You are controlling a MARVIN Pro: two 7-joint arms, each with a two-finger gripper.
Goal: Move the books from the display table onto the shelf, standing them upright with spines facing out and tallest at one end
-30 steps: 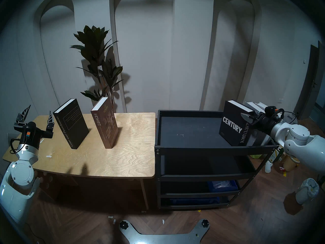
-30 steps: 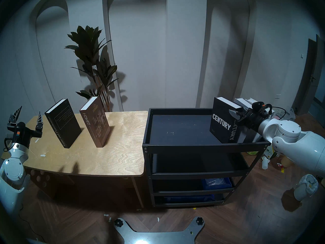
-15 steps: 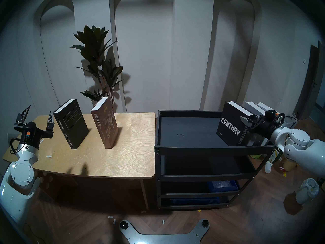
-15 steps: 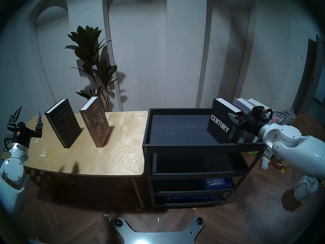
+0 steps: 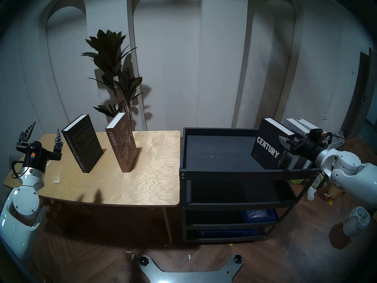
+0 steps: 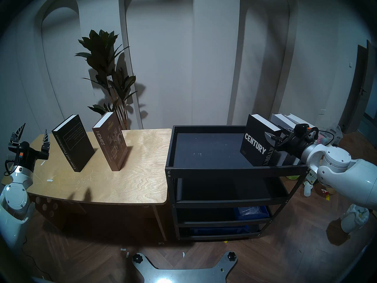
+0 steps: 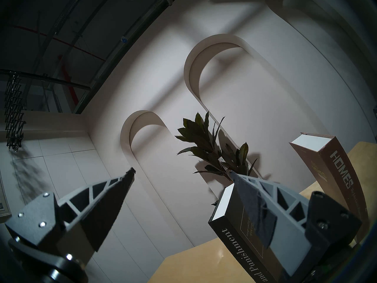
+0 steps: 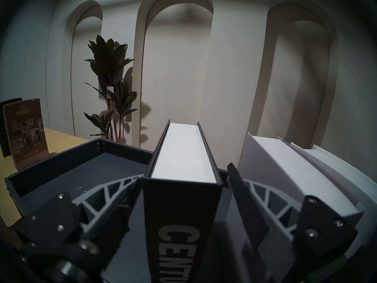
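Step in hand: CENTURY (image 5: pixel 267 145) is being let go on the shelf (image 5: pixel 220 154), judged from the right hand (image 8: pixel 183 186) standing around its spine with both fingers clear of the covers.
Right hand: fingers apart, one on each side of the spine, nothing clamped.
Left hand (image 5: pixel 43 135): fingers wide apart, empty, held over the counter's left end just beside Crime and Punishment (image 5: pixel 81 141).
CENTURY: set upright on the shelf's top tray near the right end, spine toward the robot, a gap left between it and two pale books (image 8: pixel 295 174) at the far right.
Books left: Crime and Punishment and HOMES (image 5: pixel 122 141) are stood upright on the counter (image 5: pixel 155 174), well apart from the shelf.
Next move: the right hand is to be drawn straight back so that the spine is not brushed; a book on the counter is then to be taken, likely by the left hand. HOMES looks the tallest, so an end place is called for.
Surface: plywood counter, scratched, with scraps of tape; black metal tray with raised rim.
Room: dim, arched wall niches, a potted plant (image 5: pixel 114 72) behind the counter, clutter on the wooden floor at right.
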